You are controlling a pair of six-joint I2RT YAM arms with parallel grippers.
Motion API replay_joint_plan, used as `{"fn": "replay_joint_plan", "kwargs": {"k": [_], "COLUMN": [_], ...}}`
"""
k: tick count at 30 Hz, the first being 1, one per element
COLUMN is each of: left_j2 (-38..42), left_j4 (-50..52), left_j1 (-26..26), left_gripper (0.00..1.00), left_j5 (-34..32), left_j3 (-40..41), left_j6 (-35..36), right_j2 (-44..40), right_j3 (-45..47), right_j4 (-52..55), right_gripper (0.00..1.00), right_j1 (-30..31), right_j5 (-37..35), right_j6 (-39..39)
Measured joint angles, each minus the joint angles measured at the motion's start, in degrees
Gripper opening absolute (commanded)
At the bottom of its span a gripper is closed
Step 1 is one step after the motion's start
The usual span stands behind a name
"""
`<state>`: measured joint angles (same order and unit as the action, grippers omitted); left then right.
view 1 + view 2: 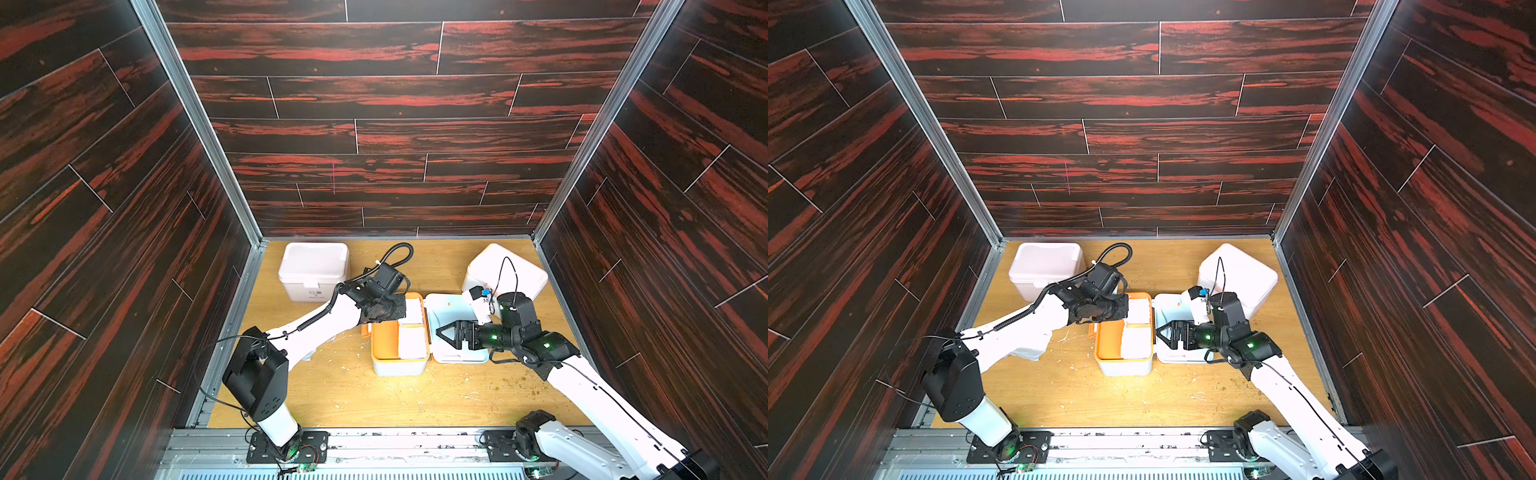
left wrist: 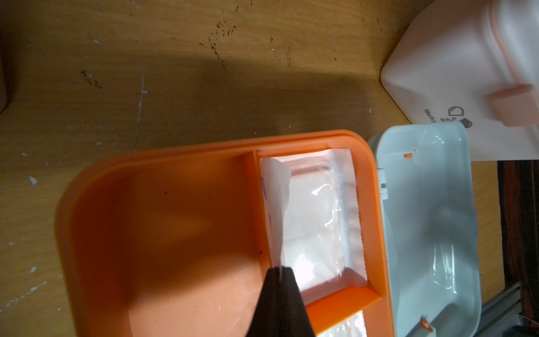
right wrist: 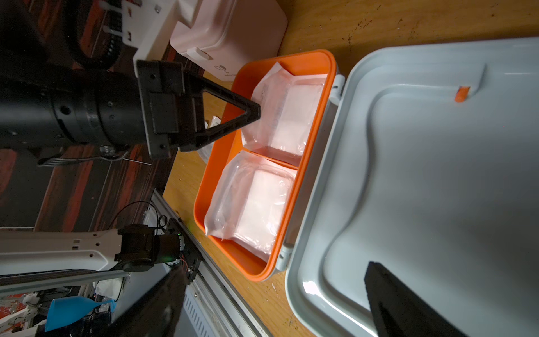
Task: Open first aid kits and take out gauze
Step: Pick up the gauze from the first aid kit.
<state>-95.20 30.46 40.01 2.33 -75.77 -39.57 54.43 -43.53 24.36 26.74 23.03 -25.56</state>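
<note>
At the middle of the tabletop [image 1: 374, 399] we see the blue-white first aid kit [image 1: 399, 368] open, its lid [image 1: 442, 307] lying flat beside it. In its orange tray [image 2: 175, 233] the farther gauze packet [image 2: 315, 216] and the nearer gauze packet [image 3: 256, 204] fill separate compartments. Our left end effector [image 2: 280, 270] is pinched tight on the farther packet's edge. The right end effector [image 1: 439, 334] hovers over the lid, jaws spread wide, gripping nothing.

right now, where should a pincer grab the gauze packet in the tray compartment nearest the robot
Pinch the near gauze packet by its loose film margin on the side facing the orange tray's empty large compartment, coming down from above there. That margin looks free; tray wall and divider hem the other sides.
</note>
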Motion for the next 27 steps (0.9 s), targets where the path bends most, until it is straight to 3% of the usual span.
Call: {"fn": "replay_joint_plan", "kwargs": {"k": [5, 14, 20, 27], "left_j2": [3.3, 19.5, 27.3, 34.3], "left_j4": [-0.3, -4.6, -1.9, 9.7], "left_j1": [0.0, -0.7, -1.0, -1.0], "left_gripper": [0.00, 0.00, 0.00, 0.00], "left_j5": [-1.3, -8.7, -18.1, -31.6], "left_j3": [0.7, 9.2, 13.4, 19.3], "left_j6": [-0.6, -5.4, -12.7, -26.1], "right_j2": [0.0, 0.0, 1.3, 5.2], "right_j3": [0.0, -2.1, -4.6, -7.6], "right_j4": [0.0, -0.2, -1.3, -1.9], "right_gripper": [0.99, 0.99, 0.99, 0.99], "right_j1": [0.3, 3.6, 6.6, 10.7], "right_j5": [0.0, -0.3, -0.7, -1.2], "right_j6": [0.6, 1.6, 2.6, 3.6]}}
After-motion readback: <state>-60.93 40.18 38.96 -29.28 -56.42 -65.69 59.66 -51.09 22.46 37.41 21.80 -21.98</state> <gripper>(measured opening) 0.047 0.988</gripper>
